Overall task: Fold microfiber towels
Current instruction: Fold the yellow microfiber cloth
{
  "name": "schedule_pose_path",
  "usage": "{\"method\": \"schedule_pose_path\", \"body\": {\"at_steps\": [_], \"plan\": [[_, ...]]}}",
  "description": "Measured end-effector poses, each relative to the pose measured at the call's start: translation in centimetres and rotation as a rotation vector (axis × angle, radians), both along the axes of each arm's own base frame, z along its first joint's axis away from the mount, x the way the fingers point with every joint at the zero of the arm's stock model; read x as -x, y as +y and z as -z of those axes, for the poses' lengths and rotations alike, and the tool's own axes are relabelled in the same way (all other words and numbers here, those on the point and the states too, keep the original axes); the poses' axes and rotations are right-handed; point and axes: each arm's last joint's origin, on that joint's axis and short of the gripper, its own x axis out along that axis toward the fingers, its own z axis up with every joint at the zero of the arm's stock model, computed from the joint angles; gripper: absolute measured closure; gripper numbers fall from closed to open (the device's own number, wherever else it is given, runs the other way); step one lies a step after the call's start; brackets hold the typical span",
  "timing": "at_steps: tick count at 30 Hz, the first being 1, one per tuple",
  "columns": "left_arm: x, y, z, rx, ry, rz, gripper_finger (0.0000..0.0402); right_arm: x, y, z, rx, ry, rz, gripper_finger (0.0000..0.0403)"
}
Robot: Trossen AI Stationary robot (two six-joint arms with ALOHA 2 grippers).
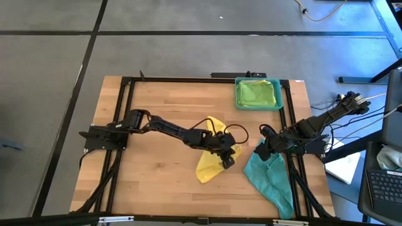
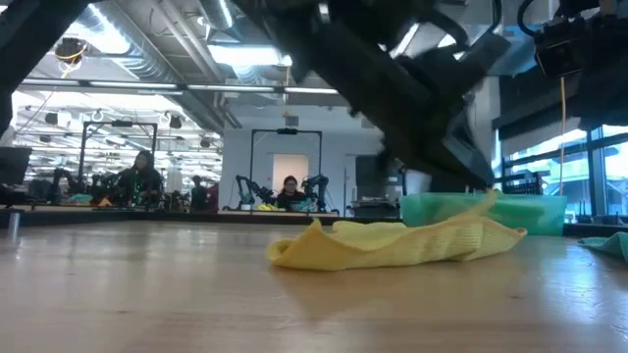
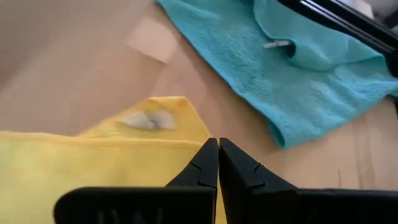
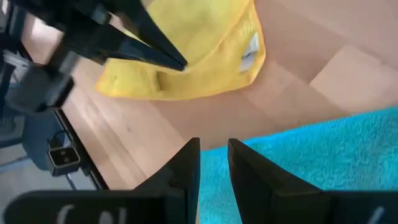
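Note:
A yellow towel lies crumpled on the wooden table near the middle; it also shows in the low view. My left gripper is shut at its right edge. A teal towel lies to the right, reaching the table's near edge. My right gripper is at its far left corner, with its fingers slightly apart above the cloth. A bright green towel lies in the teal plastic tray at the far right. The other towels are out of view. My left gripper pinches the yellow towel's right edge between its shut fingers, slanting down from the table's left. In the low view a tip of the cloth rises to the fingers. The rest lies slack on the table. My right gripper is empty above the teal towel's edge, coming slanting down from the table's right. The towel lies slack on the table.
Black frame rails run along the table's left and right sides. Bare wood lies to the left of the yellow towel. People sit at benches in the room beyond the table.

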Motion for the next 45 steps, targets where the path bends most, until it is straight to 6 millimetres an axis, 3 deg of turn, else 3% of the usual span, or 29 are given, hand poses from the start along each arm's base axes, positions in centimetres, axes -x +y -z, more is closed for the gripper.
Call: {"method": "schedule_pose_path", "body": {"at_steps": [9,19,25,29,37,45], "plan": [[4.5,1.3,-5.5,-0.189,0.247,0.009,0.0401,-0.4,0.0,0.3,0.069,-0.017,0.051,0.0318],[9.6,0.9,-6.8,-0.304,0.629,0.032,0.0401,-1.5,0.4,1.1,0.122,0.001,0.077,0.0318],[11.4,0.0,-7.7,-0.333,0.72,0.019,0.0402,-2.7,0.9,2.1,0.145,0.019,0.085,0.0318],[12.8,-0.3,-8.7,-0.359,0.768,0.002,0.0401,-4.4,1.1,3.0,0.191,-0.007,0.103,0.0318],[15.4,-0.7,-10.8,-0.406,0.843,-0.033,0.0401,-9.3,0.8,5.6,0.164,-0.079,-0.031,0.0318],[19.6,-1.7,-10.8,-0.357,0.839,-0.156,0.0401,-11.2,-0.9,8.7,0.086,0.027,-0.083,0.0318]]}}
